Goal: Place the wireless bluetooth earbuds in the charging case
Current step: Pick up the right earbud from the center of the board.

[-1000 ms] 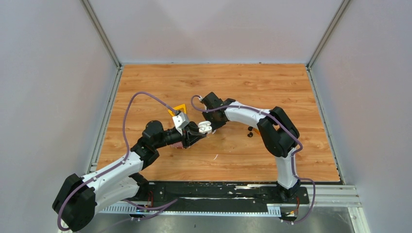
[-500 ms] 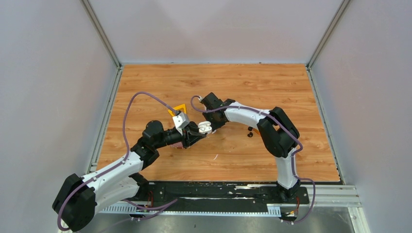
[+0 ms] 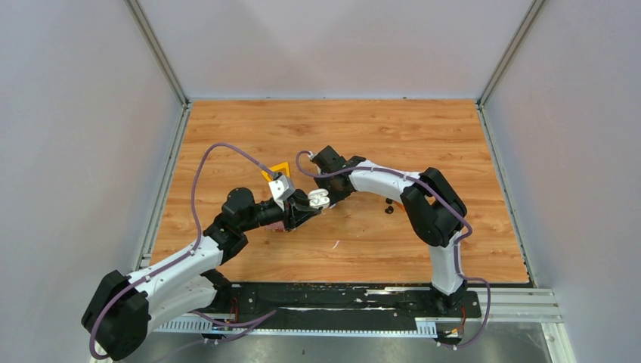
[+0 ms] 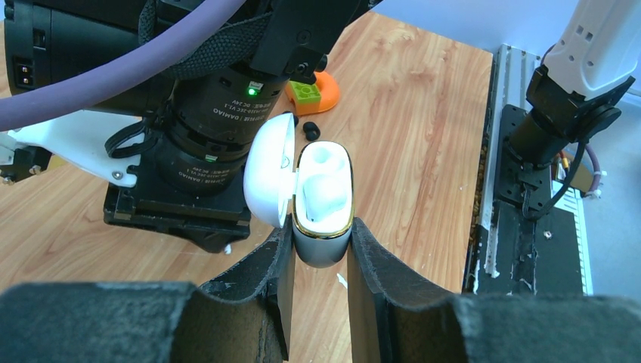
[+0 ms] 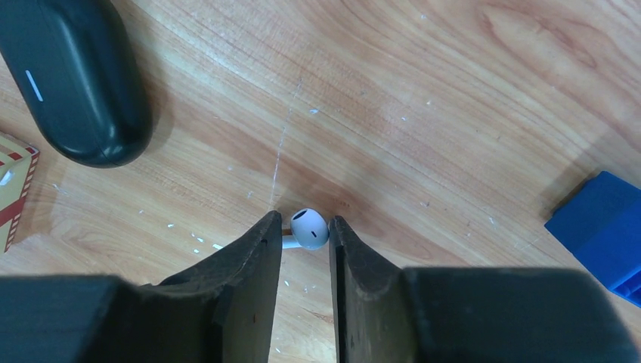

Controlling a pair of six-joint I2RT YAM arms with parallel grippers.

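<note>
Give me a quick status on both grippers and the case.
Left gripper clamps charging case, lid open. Right gripper closing around one earbud. Case mouth unobstructed.

A wood-grain tabletop (image 3: 423,128) is filling the middle of the top view, its grain running left to right. Plain grey-white wall panels are closing it in on the far side (image 3: 332,45), the left (image 3: 75,151) and the right (image 3: 582,151). Aluminium posts are rising at the far-left (image 3: 157,49) and far-right (image 3: 511,49) corners. A black mounting plate (image 3: 340,296) is lying along the near edge beside a silver slotted rail (image 3: 514,301). Soft, even light is falling, probably from overhead.
</note>
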